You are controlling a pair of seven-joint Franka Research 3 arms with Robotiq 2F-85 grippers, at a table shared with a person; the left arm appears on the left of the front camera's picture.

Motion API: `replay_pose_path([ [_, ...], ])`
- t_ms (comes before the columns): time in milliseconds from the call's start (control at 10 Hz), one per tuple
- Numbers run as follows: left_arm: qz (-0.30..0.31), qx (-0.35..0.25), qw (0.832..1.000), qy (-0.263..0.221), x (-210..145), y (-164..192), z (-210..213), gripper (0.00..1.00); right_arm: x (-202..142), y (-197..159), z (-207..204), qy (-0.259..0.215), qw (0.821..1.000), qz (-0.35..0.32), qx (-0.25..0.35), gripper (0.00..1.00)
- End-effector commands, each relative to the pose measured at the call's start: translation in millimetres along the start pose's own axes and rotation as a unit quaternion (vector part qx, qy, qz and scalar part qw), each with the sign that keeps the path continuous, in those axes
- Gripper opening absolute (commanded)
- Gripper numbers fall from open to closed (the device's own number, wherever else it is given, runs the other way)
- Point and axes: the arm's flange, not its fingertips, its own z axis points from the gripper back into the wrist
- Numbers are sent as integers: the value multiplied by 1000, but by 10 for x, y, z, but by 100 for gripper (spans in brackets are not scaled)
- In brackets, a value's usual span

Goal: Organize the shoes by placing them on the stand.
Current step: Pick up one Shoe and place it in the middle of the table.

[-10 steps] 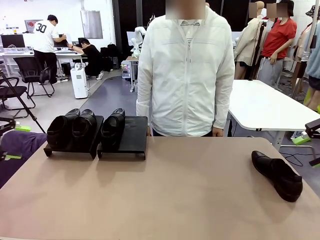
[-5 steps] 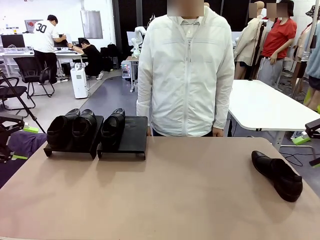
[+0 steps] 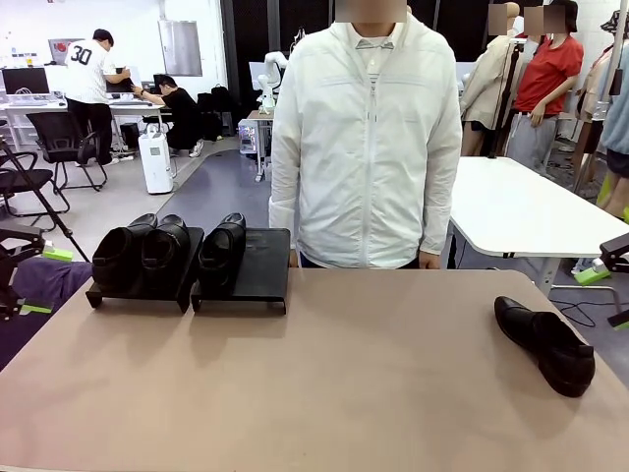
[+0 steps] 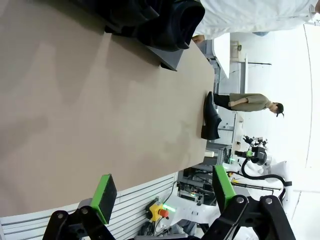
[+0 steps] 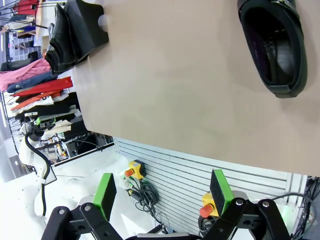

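Your left tool (image 4: 162, 195) and right tool (image 5: 164, 194) both hang off the table (image 3: 324, 393) edge, fingers spread, holding nothing. In the front view both are cut off at the frame edges. Three shoes (image 3: 142, 251) sit on the stand (image 3: 251, 275), far left; the fourth shoe (image 3: 545, 344) lies on the table, far right.

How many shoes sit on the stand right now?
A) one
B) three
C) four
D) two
B: in the front view, two shoes fill the left tray of the stand, a third shoe sits on the left half of the right tray, and the fourth shoe lies on the table off to the right.
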Motion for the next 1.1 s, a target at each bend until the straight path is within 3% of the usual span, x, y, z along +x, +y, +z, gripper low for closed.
replay_pose_path([
  [0, -5, -10, 1000, 1, -4, -7, 11, 100, -17, -3, 11, 1, 1000, 5, 0, 100],
  [300, -5, -10, 1000, 1, -4, -7, 11, 100, 0, 0, 0, 0, 1000, 0, 0, 100],
  [400, -5, -10, 1000, 1, -4, -7, 11, 100, 109, 323, -521, -53, 988, 20, -141, 100],
  [500, -5, -10, 1000, 1, -4, -7, 11, 100, 218, 506, -885, -57, 974, 73, -206, 100],
  [700, -5, -10, 1000, 1, -4, -7, 11, 100, 498, 631, -1420, -126, 942, 77, -300, 100],
  [900, -5, -10, 1000, 1, -4, -7, 11, 100, 630, 755, -1636, -168, 904, 121, -373, 100],
  [1000, -5, -10, 1000, 1, -4, -7, 11, 100, 676, 749, -1599, -138, 900, 121, -396, 100],
])
